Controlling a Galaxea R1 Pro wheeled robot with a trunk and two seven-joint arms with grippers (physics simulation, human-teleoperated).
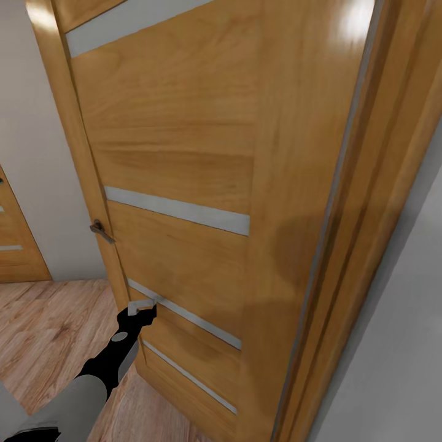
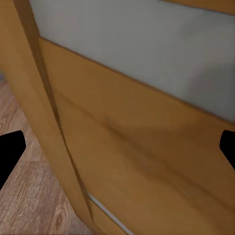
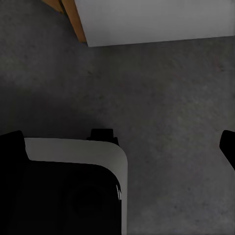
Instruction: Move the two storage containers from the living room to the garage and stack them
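Directly ahead in the head view stands a wooden door (image 1: pixel 184 184) with pale horizontal inlay strips, its free edge toward the robot's left, where a small dark handle (image 1: pixel 101 231) projects. Left of that edge lie a cream wall (image 1: pixel 43 184) and light wood-plank flooring (image 1: pixel 49 331); to the right the door frame (image 1: pixel 368 245) and a white wall (image 1: pixel 399 380) close off that side. The left gripper (image 1: pixel 142 309) sits at the door's lower edge, touching or just beside it; the left wrist view shows its dark fingertips (image 2: pixel 11 152) spread wide with nothing between them. The right wrist view shows dark grey speckled concrete floor (image 3: pixel 161 98) meeting a white wall base, and the right gripper (image 3: pixel 122 147) with fingertips wide apart, holding nothing.
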